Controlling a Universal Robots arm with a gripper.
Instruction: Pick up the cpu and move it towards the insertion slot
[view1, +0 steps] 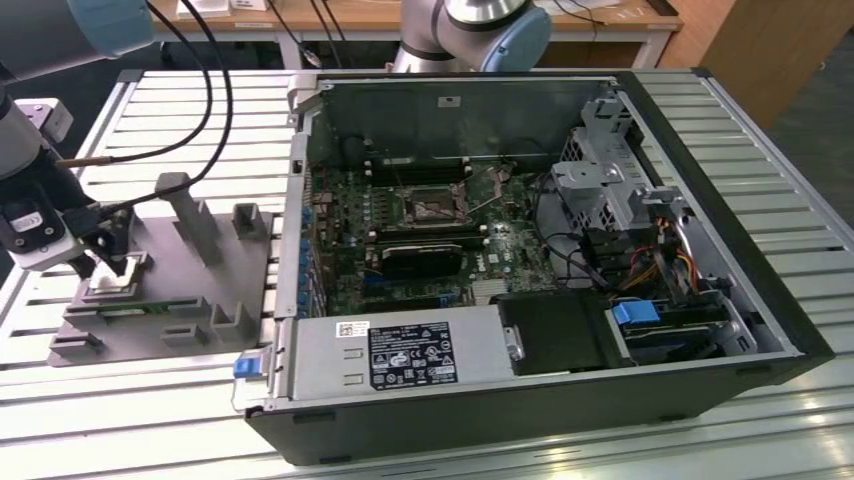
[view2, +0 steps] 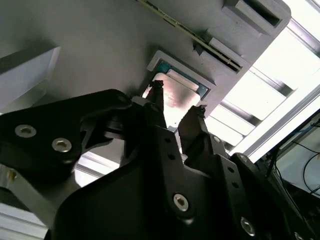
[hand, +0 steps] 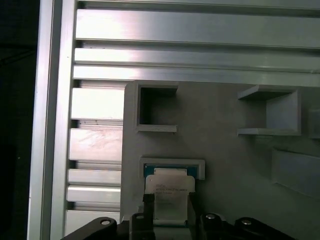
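The cpu (hand: 169, 192) is a small silvery square chip with a paler rim. It sits at a shallow grey-framed nest (hand: 172, 165) on the grey fixture plate (view1: 160, 300), at the exterior view's left. My gripper (hand: 170, 201) has a dark finger against each of two opposite edges of the chip. In the second wrist view the cpu (view2: 172, 92) lies between the black fingertips (view2: 157, 89) of the gripper (view2: 178, 97), with a teal strip of its circuit board bare beside its metal lid. The insertion slot (view1: 434, 207) is a silver-framed socket on the motherboard inside the open computer case, well away from the gripper (view1: 114, 262).
The fixture plate carries upright grey posts (view1: 180, 200) and open box-shaped holders (hand: 156, 107). A green memory stick (view1: 134, 308) lies along its near edge. The case wall (view1: 287, 250) rises between plate and motherboard. Black cables (view1: 200, 90) hang over the slatted aluminium table (view1: 134, 400).
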